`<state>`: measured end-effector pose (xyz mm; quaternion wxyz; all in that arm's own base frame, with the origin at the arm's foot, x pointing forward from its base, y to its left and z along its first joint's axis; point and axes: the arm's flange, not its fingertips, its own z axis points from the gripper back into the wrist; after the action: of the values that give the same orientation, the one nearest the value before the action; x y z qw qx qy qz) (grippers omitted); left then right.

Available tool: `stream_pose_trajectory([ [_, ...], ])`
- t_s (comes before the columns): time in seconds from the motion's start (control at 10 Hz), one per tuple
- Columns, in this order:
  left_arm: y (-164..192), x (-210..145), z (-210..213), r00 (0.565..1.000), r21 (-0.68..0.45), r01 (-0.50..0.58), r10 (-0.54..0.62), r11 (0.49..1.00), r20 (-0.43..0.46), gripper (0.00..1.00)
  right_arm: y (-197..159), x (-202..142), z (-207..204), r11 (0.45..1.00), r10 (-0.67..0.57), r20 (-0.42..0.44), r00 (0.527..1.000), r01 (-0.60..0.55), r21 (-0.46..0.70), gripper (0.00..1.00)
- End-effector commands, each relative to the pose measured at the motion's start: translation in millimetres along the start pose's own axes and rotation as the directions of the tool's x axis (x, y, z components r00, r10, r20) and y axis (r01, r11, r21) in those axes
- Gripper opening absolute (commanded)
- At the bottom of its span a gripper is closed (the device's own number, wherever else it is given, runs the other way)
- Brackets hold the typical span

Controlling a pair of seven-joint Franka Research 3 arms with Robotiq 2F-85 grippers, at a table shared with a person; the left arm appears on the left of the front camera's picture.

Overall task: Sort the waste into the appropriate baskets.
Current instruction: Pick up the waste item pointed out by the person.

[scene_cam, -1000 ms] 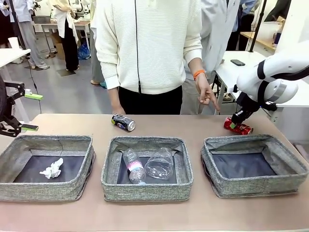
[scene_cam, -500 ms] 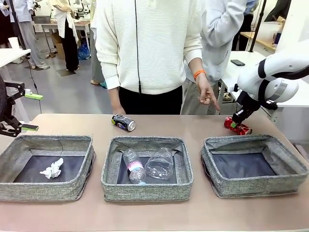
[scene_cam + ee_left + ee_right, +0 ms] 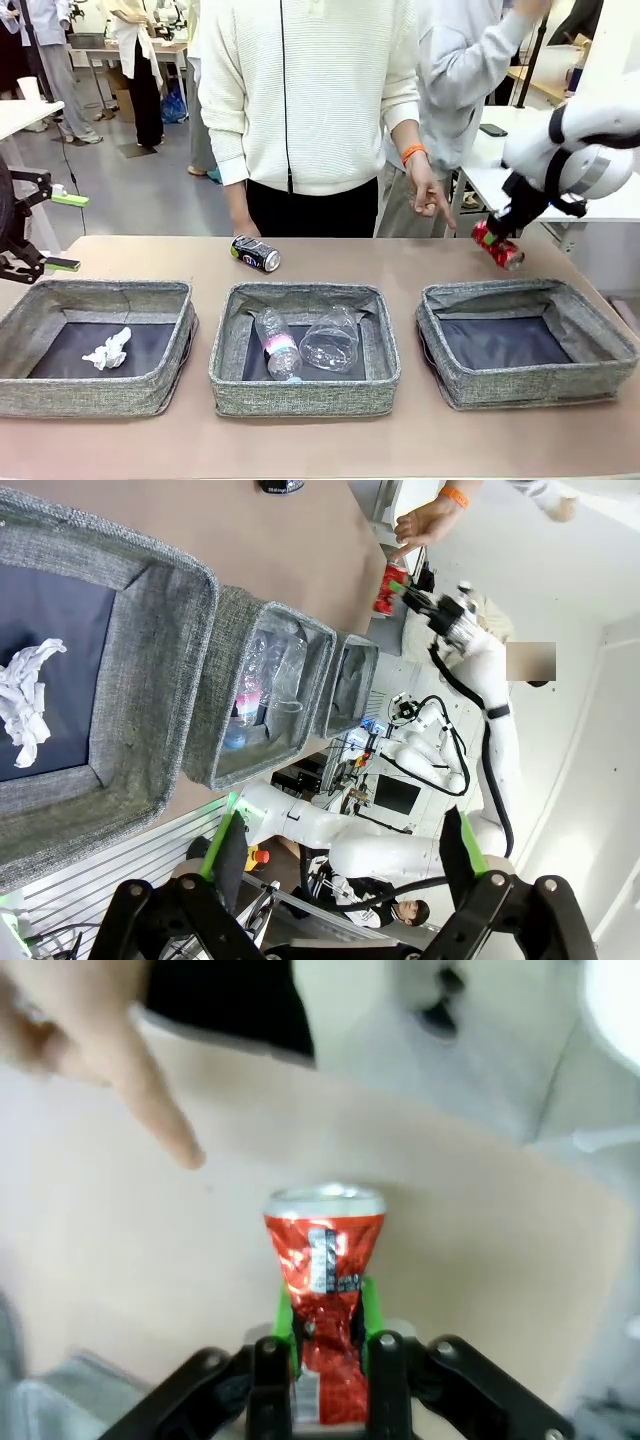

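My right gripper is shut on the crushed red can and holds it tilted in the air above the table's far right, behind the right basket. In the right wrist view the green pads clamp the red can over bare tabletop. A dark blue can lies on the table behind the middle basket, which holds a clear bottle with a pink label and a crushed clear bottle. A crumpled white tissue lies in the left basket. My left gripper hangs open at the left edge.
A person in a white top stands at the far side, one hand hanging near the red can with a finger pointing down. The left wrist view looks sideways along the three baskets from off the table's left end.
My right gripper has lifted the red can off the table, up and slightly to the right. The left arm has not moved.
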<state>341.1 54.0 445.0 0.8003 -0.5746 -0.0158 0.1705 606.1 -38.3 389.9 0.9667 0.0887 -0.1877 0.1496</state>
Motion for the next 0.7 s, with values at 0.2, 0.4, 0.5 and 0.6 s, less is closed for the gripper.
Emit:
stream_pose_trajectory([
  [0.2,0.3,-1.6,2.0,1.000,-0.006,0.018,-0.018,1.000,-0.008,1.00,89.9,-69.3,176.0,0.894,-0.426,0.046,0.904,0.412,0.174,0.00],
  [0.4,0.3,-1.6,2.0,1.000,-0.006,0.018,-0.018,1.000,-0.008,1.00,132.0,-105.3,186.4,0.865,-0.482,0.072,0.873,0.461,0.196,0.00],
  [0.5,0.3,-1.6,2.0,1.000,-0.006,0.018,-0.018,1.000,-0.008,1.00,145.0,-119.4,182.6,0.871,-0.469,0.086,0.879,0.445,0.208,0.00],
  [0.6,0.3,-1.6,2.0,1.000,-0.006,0.018,-0.018,1.000,-0.008,1.00,152.2,-132.2,178.5,0.878,-0.449,0.097,0.888,0.418,0.234,0.00],
])
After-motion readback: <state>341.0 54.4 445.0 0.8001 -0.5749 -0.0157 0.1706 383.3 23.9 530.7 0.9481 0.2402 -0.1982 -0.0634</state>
